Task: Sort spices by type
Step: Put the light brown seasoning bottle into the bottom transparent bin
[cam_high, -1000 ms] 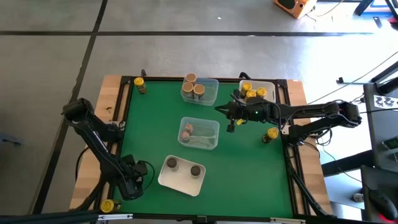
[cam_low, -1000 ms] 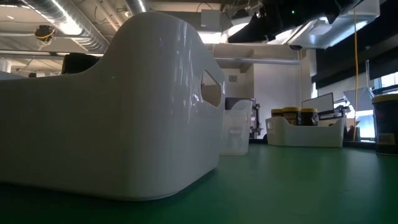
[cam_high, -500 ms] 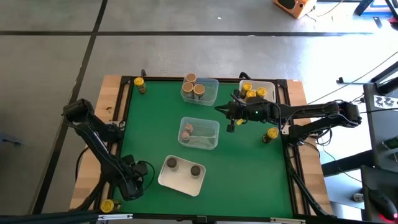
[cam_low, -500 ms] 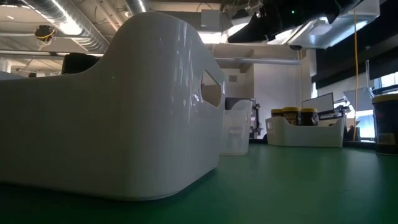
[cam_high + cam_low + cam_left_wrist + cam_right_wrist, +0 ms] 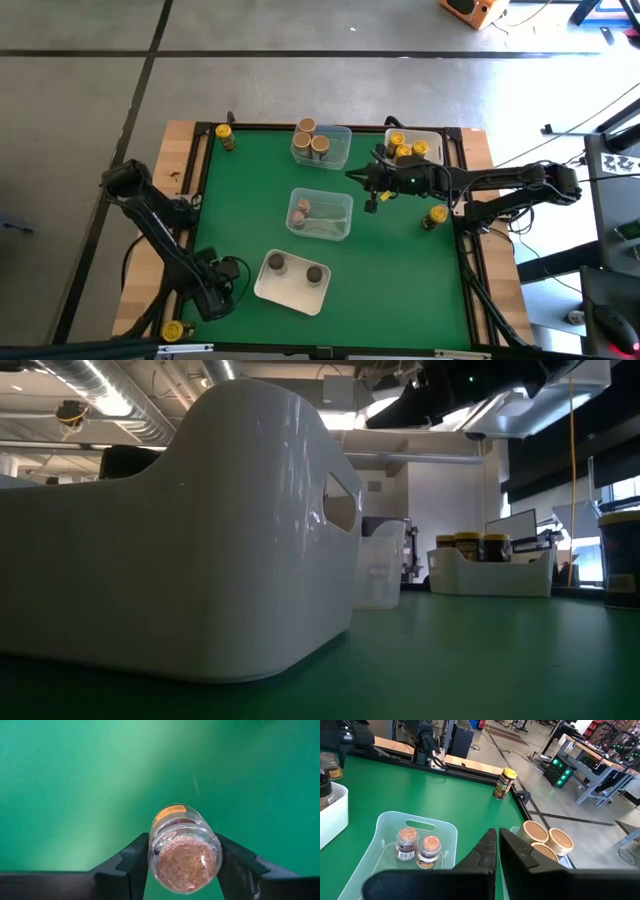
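Note:
My left gripper (image 5: 215, 292) is at the table's near-left corner, left of the white tray (image 5: 262, 290), and is shut on a small clear spice jar (image 5: 184, 851) with a reddish-brown top and an orange label. My right gripper (image 5: 372, 192) hangs shut over the mat between the middle clear tray (image 5: 345, 200) and the far trays, touching nothing. Two brown-topped jars (image 5: 415, 845) stand in the middle tray. Tan-topped jars (image 5: 311, 140) stand in the far clear tray. Yellow-topped jars (image 5: 405, 147) sit in the far-right white tray, and two dark-topped jars (image 5: 295, 268) in the near white tray. My left gripper pinches the jar between its two fingers (image 5: 132, 862), one on each side of the clear wall (image 5: 154, 851) near the top. The fingers come from above, pointing down. The jar stands upright with its brown top toward the wrist camera. I cannot tell whether its base is on the mat.
Loose yellow-topped jars stand at the far-left corner (image 5: 226, 136), near the right edge (image 5: 435, 216) and on the mat's edge at the near-left corner (image 5: 173, 330). The near white tray (image 5: 200, 530) fills the low view. Bare green mat lies along the left side and near-right.

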Tool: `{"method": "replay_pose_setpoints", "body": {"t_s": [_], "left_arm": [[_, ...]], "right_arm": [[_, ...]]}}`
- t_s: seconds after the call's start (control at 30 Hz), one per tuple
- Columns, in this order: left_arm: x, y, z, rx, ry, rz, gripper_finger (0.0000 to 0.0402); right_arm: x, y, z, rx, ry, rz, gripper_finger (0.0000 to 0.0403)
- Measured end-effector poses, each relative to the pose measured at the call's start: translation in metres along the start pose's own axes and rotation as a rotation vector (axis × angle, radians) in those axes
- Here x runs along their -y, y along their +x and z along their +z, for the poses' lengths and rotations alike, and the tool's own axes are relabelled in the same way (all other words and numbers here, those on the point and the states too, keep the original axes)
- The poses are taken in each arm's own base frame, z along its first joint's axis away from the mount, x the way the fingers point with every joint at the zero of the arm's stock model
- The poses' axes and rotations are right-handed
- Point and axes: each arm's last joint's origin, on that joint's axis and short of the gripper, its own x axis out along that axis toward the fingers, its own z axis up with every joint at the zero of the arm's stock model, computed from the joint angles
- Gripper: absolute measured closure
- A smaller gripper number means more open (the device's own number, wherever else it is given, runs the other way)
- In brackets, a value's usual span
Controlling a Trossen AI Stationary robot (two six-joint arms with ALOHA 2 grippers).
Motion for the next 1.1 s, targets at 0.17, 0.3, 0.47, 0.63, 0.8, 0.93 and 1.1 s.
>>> {"method": "replay_pose_setpoints", "body": {"t_s": [0.17,0.3,0.47,0.63,0.8,0.93,1.1], "left_arm": [[-0.004,-0.017,0.013,0.022,-0.046,-0.006,0.0222],[-0.008,-0.031,0.021,0.042,-0.064,-0.05,0.0221],[-0.02,-0.048,0.028,0.069,-0.096,-0.069,0.0221],[-0.033,-0.062,0.038,0.181,-0.133,-0.087,0.022],[-0.044,-0.074,0.05,0.333,-0.116,-0.089,0.022],[-0.051,-0.077,0.067,0.432,-0.112,-0.06,0.022],[-0.052,-0.078,0.094,0.497,-0.062,-0.094,0.022]], "right_arm": [[0.0,0.0,0.0,0.001,0.0,0.0,0.0382],[0.0,0.0,0.0,0.001,0.0,0.0,0.0382],[0.0,0.0,-0.001,-0.005,-0.001,0.002,0.0382],[0.0,0.0,-0.001,-0.005,-0.001,0.002,0.0382],[0.0,0.0,0.0,-0.001,0.0,0.001,0.0382],[0.0,0.0,0.0,0.005,0.001,-0.001,0.0382],[0.0,0.0,0.001,0.006,0.001,-0.002,0.0382]]}}
